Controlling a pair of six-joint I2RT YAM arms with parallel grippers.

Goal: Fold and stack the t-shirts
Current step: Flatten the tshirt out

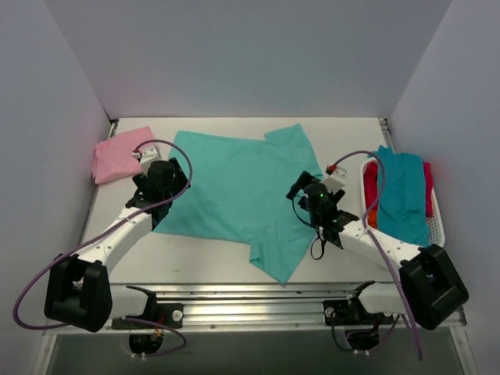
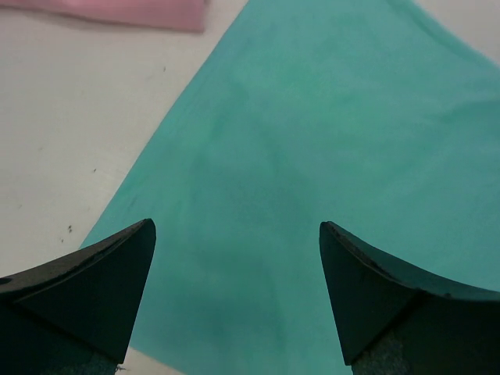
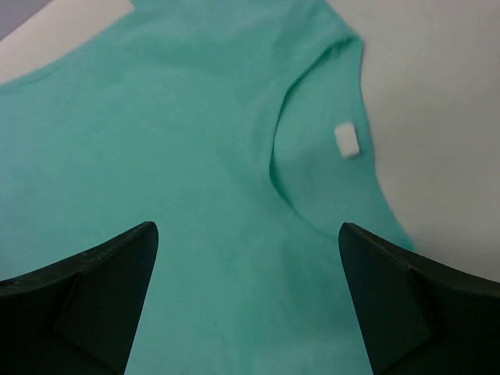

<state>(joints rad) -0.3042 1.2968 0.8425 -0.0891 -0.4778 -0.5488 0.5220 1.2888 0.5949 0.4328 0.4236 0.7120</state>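
On the table (image 1: 199, 262), soft mint-teal t-shirt (image 1: 234, 187) lying flat, left end effector (image 2: 237, 226) apart, right end effector (image 3: 248, 226) apart.

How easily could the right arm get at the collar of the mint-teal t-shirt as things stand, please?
Probably easily, yes: the right end effector hangs open above the mint-teal t-shirt, whose collar lies bare ahead of it.

Plain white surface (image 1: 351, 133), a bit scuffed, with tiny dark specks just left of the left pincer (image 2: 236, 225). Pale grey walls box it in: back wall (image 1: 250, 55) out ahead of both pincers, a side wall (image 1: 39, 117) beyond the left one, another beyond the right pincer (image 3: 248, 226). Aluminium rail (image 1: 250, 301) behind them. Soft, even light.
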